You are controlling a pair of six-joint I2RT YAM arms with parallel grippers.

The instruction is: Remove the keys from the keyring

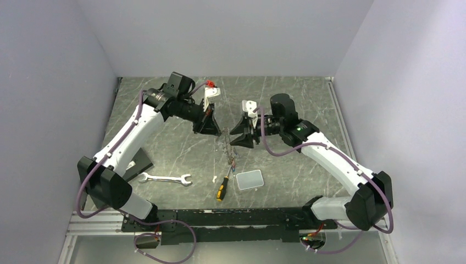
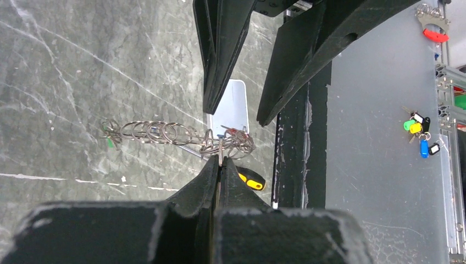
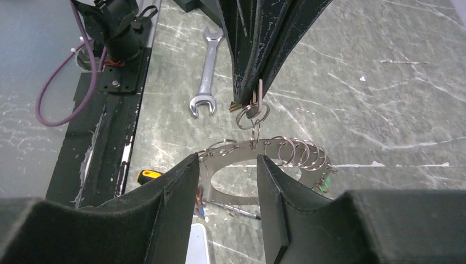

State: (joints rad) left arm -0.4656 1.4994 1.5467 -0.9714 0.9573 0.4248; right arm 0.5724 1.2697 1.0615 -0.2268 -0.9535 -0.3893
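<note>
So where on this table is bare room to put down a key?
Bare: the far strip behind the left gripper and right gripper, and the patch right of the grey box. Crowded: the near middle, with wrench, screwdriver and the hanging keyring.

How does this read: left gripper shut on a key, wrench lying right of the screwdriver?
Not quite. The wrench lies left of the screwdriver, not right; the top view shows it. The left gripper is shut on a key, as you said.
</note>
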